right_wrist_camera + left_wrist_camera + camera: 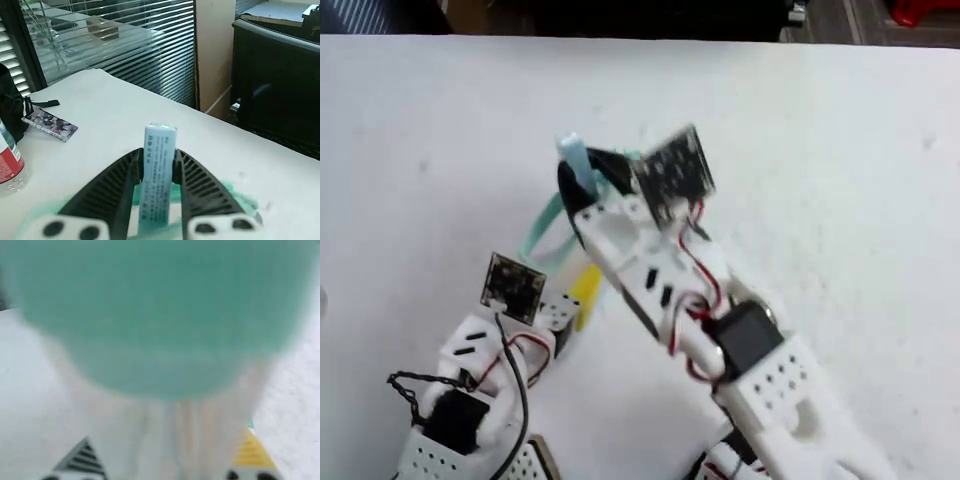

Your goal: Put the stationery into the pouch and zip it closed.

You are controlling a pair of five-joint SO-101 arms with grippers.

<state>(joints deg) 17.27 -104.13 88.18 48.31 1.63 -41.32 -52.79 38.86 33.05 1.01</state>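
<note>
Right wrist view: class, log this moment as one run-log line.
right pincer: shut on pale blue rectangular stick | teal fabric pouch: on white table, beneath that pincer | stick: not yet inside

Blurred teal pouch right up against the camera, white table on either side of it

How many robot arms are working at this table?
2. The left arm is at the near left, beside the teal pouch. The right arm is at the near right, its end effector shut on a pale blue bar over the pouch.
</note>
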